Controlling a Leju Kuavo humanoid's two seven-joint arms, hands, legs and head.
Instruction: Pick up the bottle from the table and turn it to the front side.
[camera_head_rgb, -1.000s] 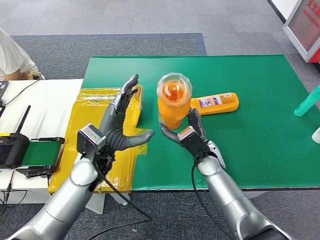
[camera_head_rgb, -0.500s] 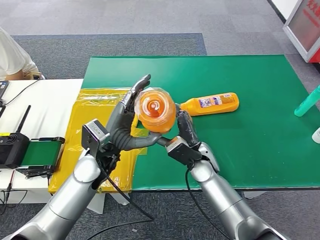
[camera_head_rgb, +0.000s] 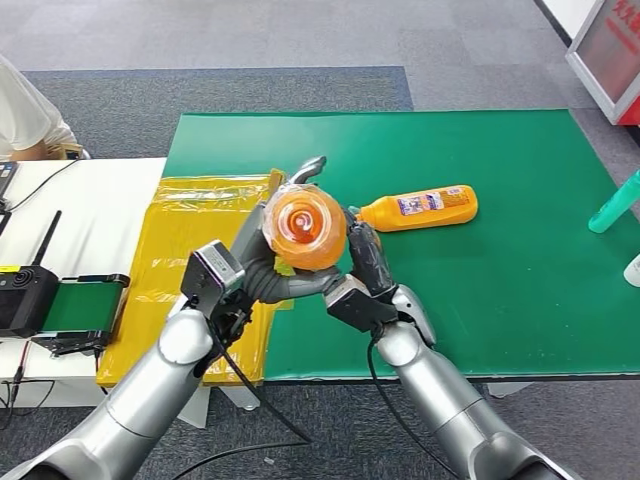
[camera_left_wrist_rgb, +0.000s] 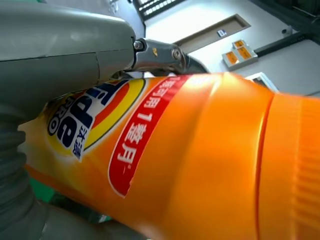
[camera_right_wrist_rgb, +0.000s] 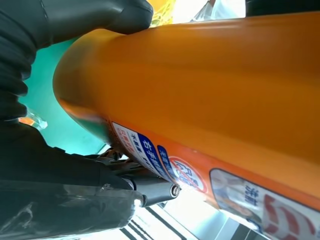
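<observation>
Bottle (camera_head_rgb: 305, 226) clasped between both robot hands

A second orange plastic bottle (camera_head_rgb: 420, 207) lies flat on the green-matted bench (camera_head_rgb: 513, 280), just right of centre. Yellow plastic sheet (camera_head_rgb: 170, 250) lies left; black device (camera_head_rgb: 26, 295) sits far left.

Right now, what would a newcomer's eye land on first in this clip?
The big orange bottle, lifted off the green mat and clasped between the left hand and right hand at the middle of the head view. Next, a second orange bottle lying on its side on the mat behind them, and the yellow bag to the left.
</observation>
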